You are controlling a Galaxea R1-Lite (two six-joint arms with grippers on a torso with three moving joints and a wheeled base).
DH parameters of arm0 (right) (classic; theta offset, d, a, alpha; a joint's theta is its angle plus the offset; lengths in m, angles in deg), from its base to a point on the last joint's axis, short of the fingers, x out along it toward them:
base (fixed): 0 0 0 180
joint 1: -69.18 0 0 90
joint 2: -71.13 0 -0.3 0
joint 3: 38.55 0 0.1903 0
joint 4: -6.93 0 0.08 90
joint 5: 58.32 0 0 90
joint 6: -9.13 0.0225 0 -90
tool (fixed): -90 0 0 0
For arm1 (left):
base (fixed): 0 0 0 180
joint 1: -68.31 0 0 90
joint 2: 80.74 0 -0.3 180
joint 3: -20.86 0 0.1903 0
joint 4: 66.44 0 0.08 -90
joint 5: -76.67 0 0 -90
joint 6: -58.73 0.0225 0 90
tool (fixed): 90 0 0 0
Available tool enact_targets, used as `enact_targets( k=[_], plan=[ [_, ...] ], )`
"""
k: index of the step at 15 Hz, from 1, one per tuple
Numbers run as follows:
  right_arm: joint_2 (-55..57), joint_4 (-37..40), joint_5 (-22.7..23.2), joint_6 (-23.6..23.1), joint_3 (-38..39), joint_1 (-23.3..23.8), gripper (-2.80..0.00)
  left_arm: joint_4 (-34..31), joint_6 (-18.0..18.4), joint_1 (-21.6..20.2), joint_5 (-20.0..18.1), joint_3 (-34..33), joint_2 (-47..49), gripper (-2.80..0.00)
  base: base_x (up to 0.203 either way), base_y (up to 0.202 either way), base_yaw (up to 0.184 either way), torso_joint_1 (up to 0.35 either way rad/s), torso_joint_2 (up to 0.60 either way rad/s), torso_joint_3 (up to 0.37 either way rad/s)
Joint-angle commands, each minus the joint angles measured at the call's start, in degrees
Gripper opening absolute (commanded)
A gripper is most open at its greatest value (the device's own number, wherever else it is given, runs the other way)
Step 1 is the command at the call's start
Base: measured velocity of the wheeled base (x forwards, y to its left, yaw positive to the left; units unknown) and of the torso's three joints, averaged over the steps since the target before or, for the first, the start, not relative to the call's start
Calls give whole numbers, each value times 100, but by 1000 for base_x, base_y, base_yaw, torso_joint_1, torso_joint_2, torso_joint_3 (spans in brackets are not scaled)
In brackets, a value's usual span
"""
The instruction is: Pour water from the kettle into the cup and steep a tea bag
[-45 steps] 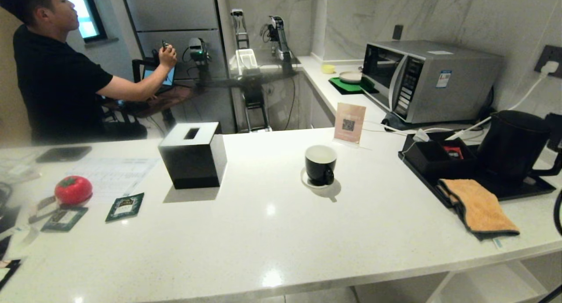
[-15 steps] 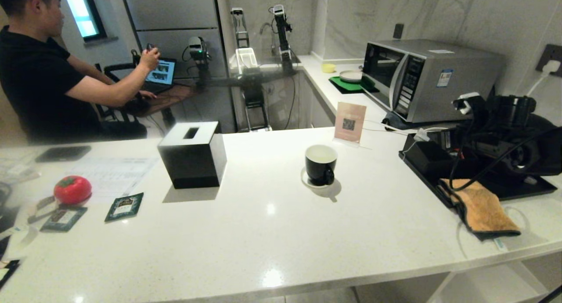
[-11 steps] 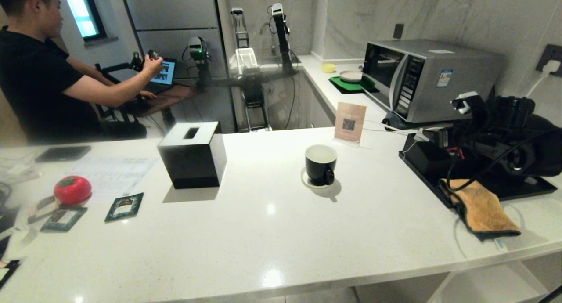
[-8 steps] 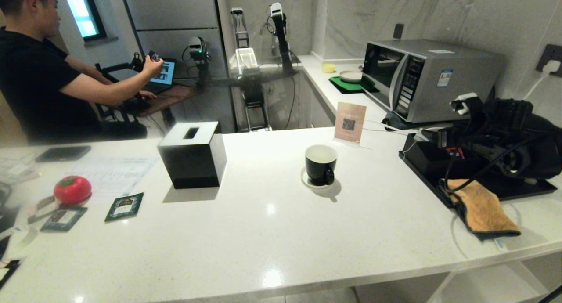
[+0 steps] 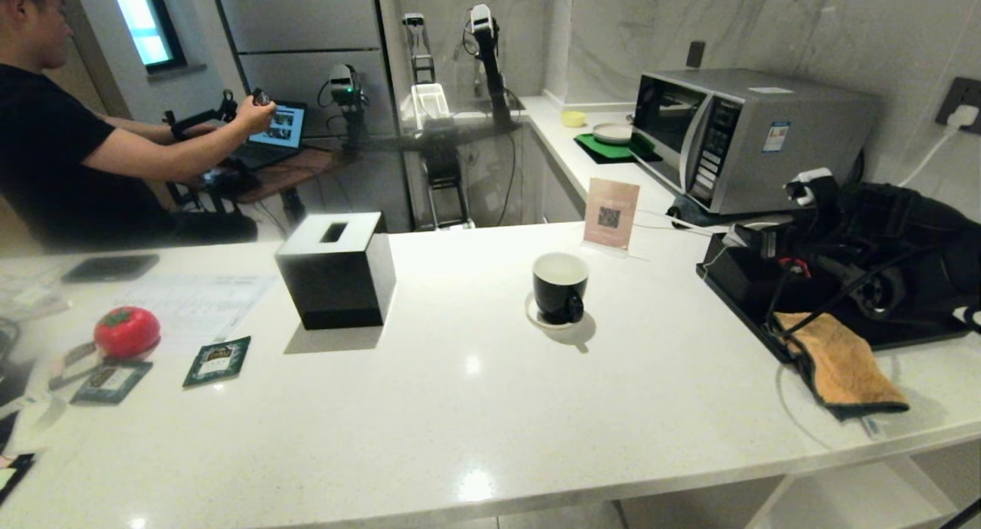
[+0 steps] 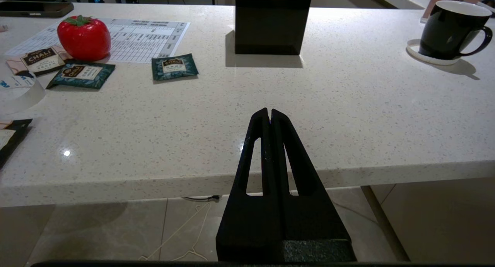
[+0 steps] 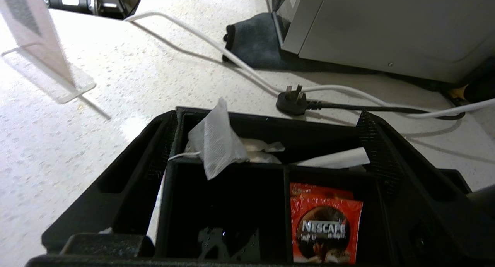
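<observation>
Looking over a white counter (image 5: 460, 406) that fills the near scene. At the far right, a microwave (image 5: 755, 138) against the wall; just near of it a black tray (image 5: 739, 314), with the right arm lying across it. Cannot pick the kettle out from the arm's dark bulk there; probably on the tray's right part, behind the arm. Mid-counter, left of the tray and well apart from it, the cup (image 5: 559, 287) upright on its saucer (image 5: 536, 318), handle toward the near edge. Further left, a black tissue box (image 5: 337, 272).

Right gripper (image 7: 267, 124) spread wide and empty, aimed at a divided box (image 7: 228, 164) on the tray's left end. Tea bag (image 7: 216, 143) poking up from the compartment farthest from the gripper, ahead of the jaws but closer to one finger than the other, long side roughly upright. Red sachet (image 7: 326, 228) in a nearer compartment. Left gripper (image 6: 269, 114) pressed closed, empty, parked off the counter's near edge, well apart from the tray.

Judging by the aim, going for the tea bag, right arm much the nearer. Needs a small sideways shift to centre the bag, then a short reach forward and down. From there, cup off to the left across open counter.
</observation>
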Motion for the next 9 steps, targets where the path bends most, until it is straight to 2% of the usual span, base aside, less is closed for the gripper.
enact_targets(
  k=[1,9],
  plan=[
    [229,-120,6,-12,-128,2,0,2,-5,-1,2,0,1,-280,0,0,0,0,0,0],
    [563,-392,-3,-12,-342,2,0,2,-5,-1,2,0,7,-280,0,0,0,0,0,0]
  ],
)
